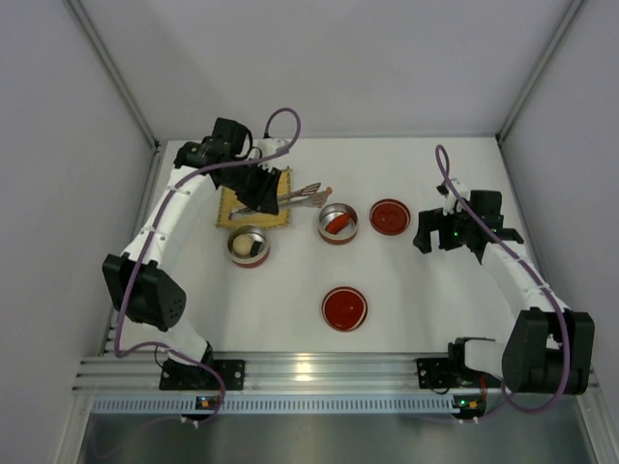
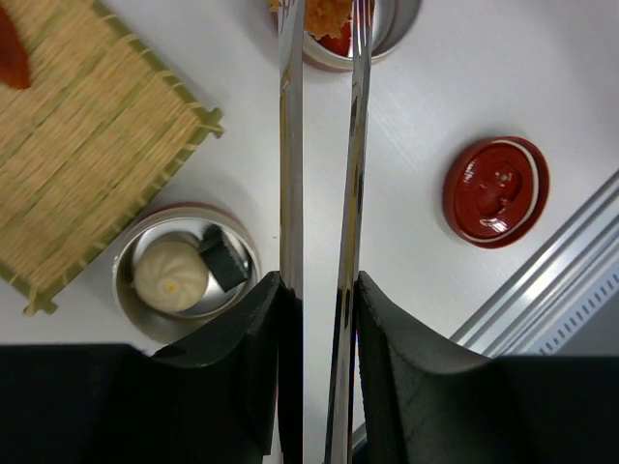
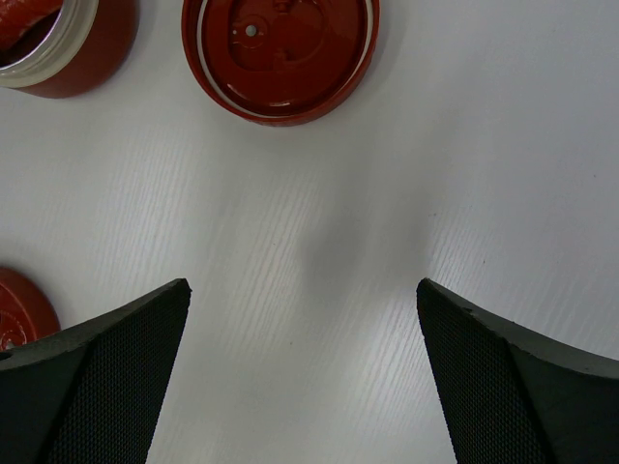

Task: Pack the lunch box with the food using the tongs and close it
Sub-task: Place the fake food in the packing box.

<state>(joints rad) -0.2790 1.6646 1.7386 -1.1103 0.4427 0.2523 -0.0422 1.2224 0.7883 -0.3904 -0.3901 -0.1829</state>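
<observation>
Left gripper (image 2: 319, 285) clamped on tongs (image 2: 290, 145), tips over middle tin (image 2: 392, 39) with red-orange food (image 2: 324, 19) | whitish ball (image 2: 171, 275), roll (image 2: 224, 259) in left tin (image 2: 131, 290) | red piece (image 2: 12, 53) lay on mat (image 2: 87, 145) | right gripper (image 3: 302, 285) apart, empty | judged: tips needed inside rim before easing squeeze.

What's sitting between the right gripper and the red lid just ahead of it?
Nothing; the right wrist view shows only bare white table between the open right gripper and the red lid.

Silvery tongs (image 2: 290, 193), tips by orange food (image 2: 324, 17)
</observation>
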